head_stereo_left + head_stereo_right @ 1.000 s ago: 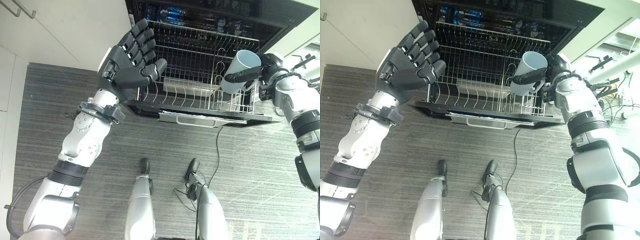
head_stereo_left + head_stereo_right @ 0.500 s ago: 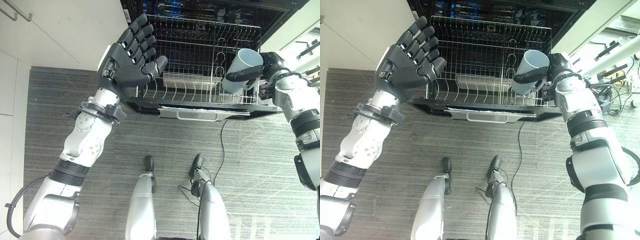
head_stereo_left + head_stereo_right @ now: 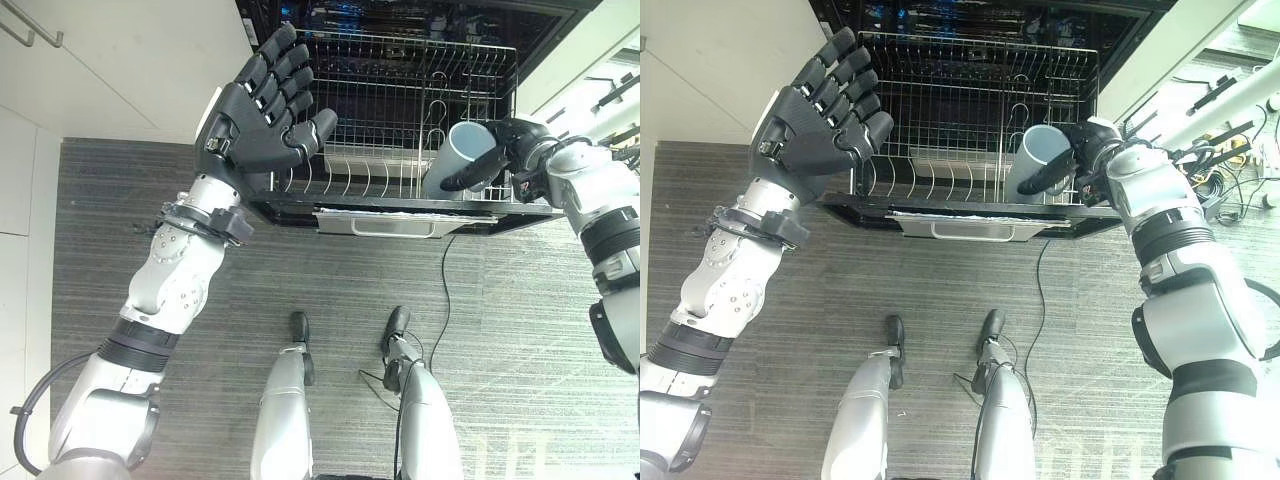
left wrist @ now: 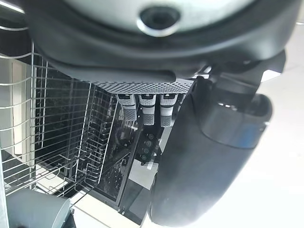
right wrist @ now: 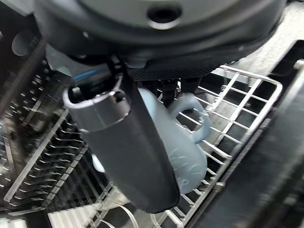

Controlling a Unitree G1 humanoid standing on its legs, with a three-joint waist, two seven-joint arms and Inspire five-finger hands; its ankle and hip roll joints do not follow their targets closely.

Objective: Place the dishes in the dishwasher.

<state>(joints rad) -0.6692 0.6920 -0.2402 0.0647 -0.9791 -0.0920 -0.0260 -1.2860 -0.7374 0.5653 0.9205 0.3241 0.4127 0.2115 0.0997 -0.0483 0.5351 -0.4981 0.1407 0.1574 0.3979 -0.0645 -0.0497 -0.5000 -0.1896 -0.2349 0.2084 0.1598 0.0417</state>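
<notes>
Placement of the mug [image 3: 456,160] into the rack [image 3: 400,120] is the step in hand. The mug, pale blue, is held by the right hand [image 3: 1085,152] at the near right corner of the rack, with the thumb laid along its side and the fingers curled at its handle [image 5: 190,111], as the right wrist view shows. Its mouth is tilted toward the far right and upward. It appears to be just above the rack wires or only beginning to touch them; contact cannot be confirmed.

The rack is drawn out of the dishwasher [image 3: 970,25], and a row of upright tines [image 3: 350,180] is seen along its near edge, left of the mug. The left hand [image 3: 260,105] is held up with straight, spread fingers at the near left corner of the rack, holding nothing.

For a sound placement, the mug is best lowered into an open cell beside the tines, not onto them. Tipping the mouth downward before release is advised, so that the mug will drain. The grip should be kept until the mug is felt to be borne by the wires. On release, the fingers should be drawn clear of the handle without dragging it, since a snagged handle is judged the likeliest cause of a topple.
</notes>
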